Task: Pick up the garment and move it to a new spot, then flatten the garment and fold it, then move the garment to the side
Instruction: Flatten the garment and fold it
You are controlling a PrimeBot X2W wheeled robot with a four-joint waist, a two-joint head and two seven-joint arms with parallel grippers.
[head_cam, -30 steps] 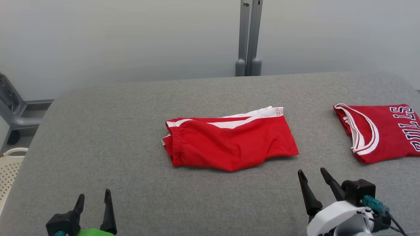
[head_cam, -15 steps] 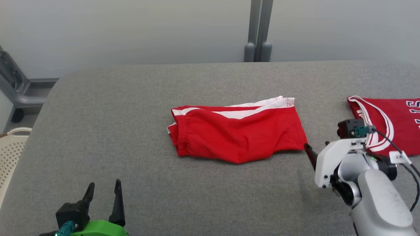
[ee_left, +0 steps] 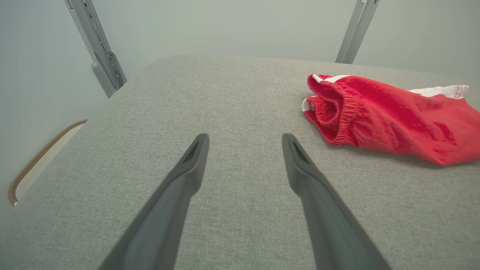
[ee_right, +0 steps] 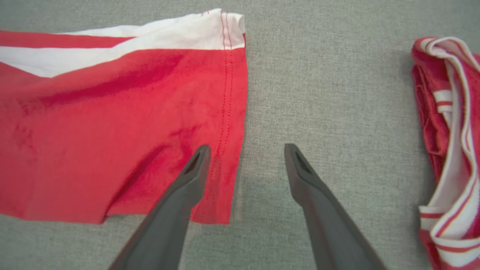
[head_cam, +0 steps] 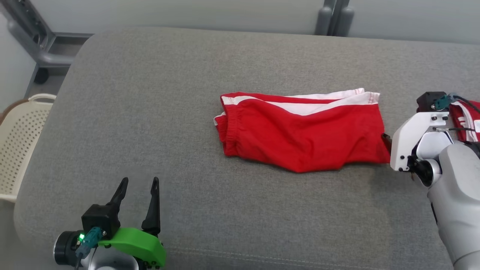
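Garment [head_cam: 303,131] lies doubled mid-surface [head_cam: 150,93]; right gripper [ee_right: 246,147], wide and empty, straddles its 3 o'clock hem, left gripper [head_cam: 139,180] wide, empty at 7 o'clock: fits relocating pick-up or final shift aside, either needing a hem pinch.

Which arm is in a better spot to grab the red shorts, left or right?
Probably the right. The open right gripper hangs at the hem of the red shorts, with one finger over the cloth. The left gripper, also open, sits well away from them over the bare grey surface.
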